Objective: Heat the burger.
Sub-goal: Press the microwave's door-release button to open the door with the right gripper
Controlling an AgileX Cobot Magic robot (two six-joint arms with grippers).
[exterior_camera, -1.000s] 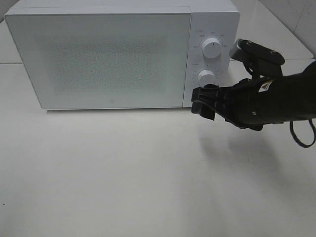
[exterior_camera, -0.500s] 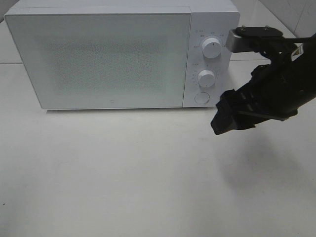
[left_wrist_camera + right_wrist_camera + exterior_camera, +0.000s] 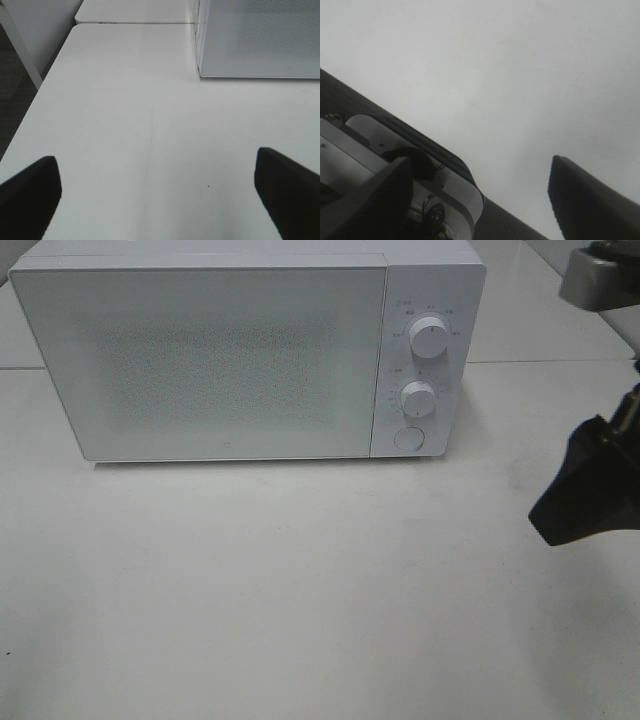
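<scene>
While the right gripper (image 3: pixel 565 505) was up against the lower knob (image 3: pixel 418 397) and round button (image 3: pixel 407 438) of the microwave (image 3: pixel 230 350) a second ago, it has now pulled back to the right edge of the scene. It is well clear of the control panel and raised above the table (image 3: pixel 300 590).

The microwave door is shut, and both the upper knob (image 3: pixel 430 337) and the lower one stand free. The retreat suggests that the controls have been set and the heating step is nearly or wholly done. Whether the oven is running cannot be told.

The burger shows in no view. It is most likely behind the frosted door, but that is a judgement, as nothing can be made out through it.

In the right wrist view the right gripper's jaws are spread wide, holding and touching nothing. The left gripper (image 3: pixel 157 187) hangs over the near left of the table, also spread fully and empty, with the microwave's left corner far ahead of it.
</scene>
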